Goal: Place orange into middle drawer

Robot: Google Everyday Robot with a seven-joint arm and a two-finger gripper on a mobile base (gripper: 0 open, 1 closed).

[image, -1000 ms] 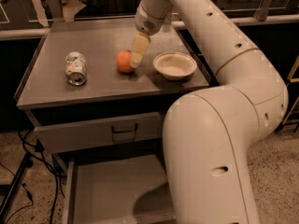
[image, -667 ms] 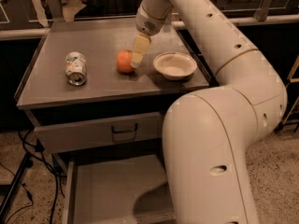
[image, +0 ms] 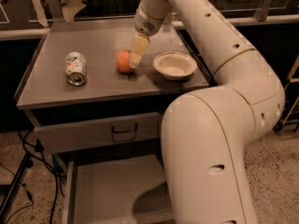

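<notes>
Grey counter [image: 93,45]: orange [image: 123,61] just beside gripper [image: 134,62]; grip cannot tell. Bump could roll orange away, far from open middle drawer [image: 103,190].

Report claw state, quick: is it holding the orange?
Claw: down at the orange on the cabinet top; open, closed or holding cannot be told.

Grey cabinet top [image: 98,85] carries three items, all apart from each other: a white-and-green can [image: 75,68] on its side at left, the orange [image: 123,61] in the middle, a cream bowl [image: 174,65] upright at right. My gripper [image: 136,55] is low over the top at the orange's right side, between orange and bowl; contact unclear.
</notes>
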